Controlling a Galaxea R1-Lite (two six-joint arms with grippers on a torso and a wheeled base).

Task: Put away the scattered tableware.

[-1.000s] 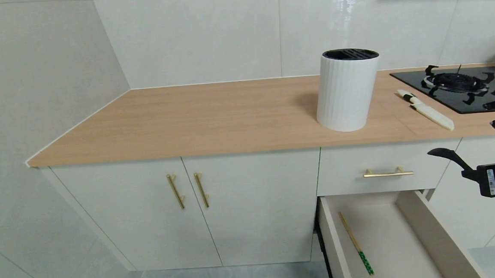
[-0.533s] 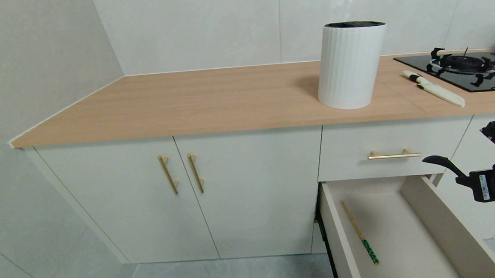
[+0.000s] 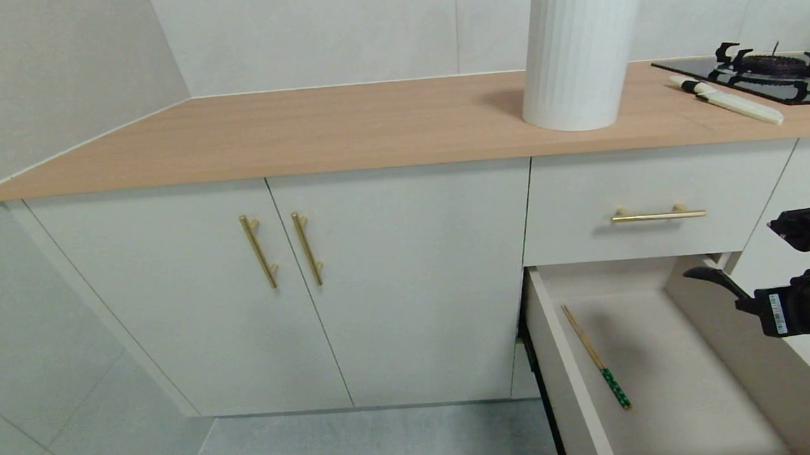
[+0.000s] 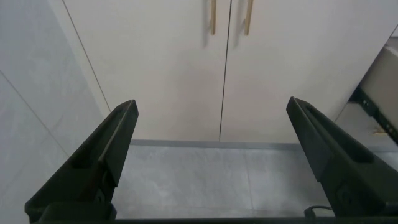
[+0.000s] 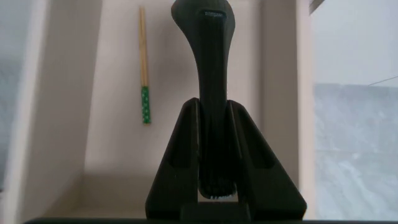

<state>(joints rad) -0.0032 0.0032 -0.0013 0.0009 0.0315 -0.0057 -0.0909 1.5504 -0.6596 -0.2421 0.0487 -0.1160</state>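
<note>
Light, stiff and probably slick, the black spoon [image 3: 714,277] hangs over the open drawer [image 3: 561,358], the right gripper's [image 5: 213,115] jaws clamped on its ribbed handle end, the surest hold; the left gripper's [image 4: 211,106] jaws stand apart.

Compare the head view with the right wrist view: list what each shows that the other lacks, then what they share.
Head view, not right wrist: the countertop, white ribbed holder, knife, stove and cabinet doors. Right wrist view, not head: the front inner wall of the drawer, and fingers closed on the handle of the black spoon. Both: the open drawer, chopsticks, and the spoon in the right gripper.
</note>
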